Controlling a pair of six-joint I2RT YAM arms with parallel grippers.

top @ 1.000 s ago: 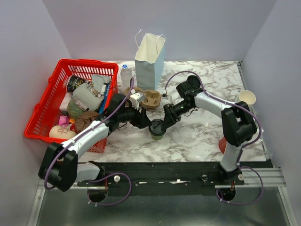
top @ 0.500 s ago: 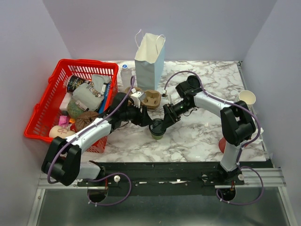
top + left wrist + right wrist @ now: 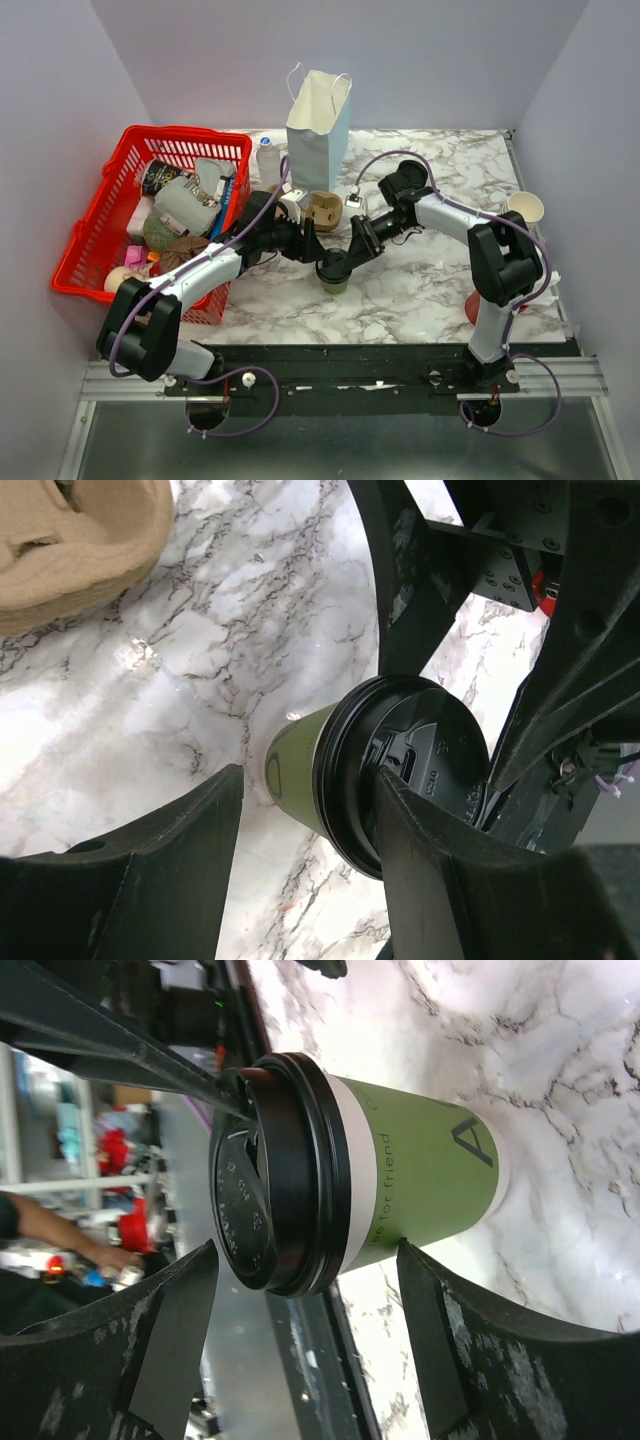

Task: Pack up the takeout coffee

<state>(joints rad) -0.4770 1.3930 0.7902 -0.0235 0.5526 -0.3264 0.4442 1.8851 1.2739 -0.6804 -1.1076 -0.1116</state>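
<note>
Takeout coffee (image 3: 336, 276) stands upright on marble table (image 3: 430, 290), mid-table, just near of cardboard cup carrier (image 3: 323, 210). Right gripper (image 3: 305, 1255): jaws spread, straddling the cup, a gap either side. Left gripper (image 3: 310, 790): jaws spread beside black lid (image 3: 410, 770); contact cannot be told.

The top external camera sits high above the near edge of the marble table (image 3: 420, 290) and looks down and forward over the whole scene from far away. The left wrist camera looks obliquely down on the lid of the takeout coffee (image 3: 430, 750) from very near, and the right wrist camera sees it from the side, equally near and turned sideways. All three views share it and the marble around it.
</note>
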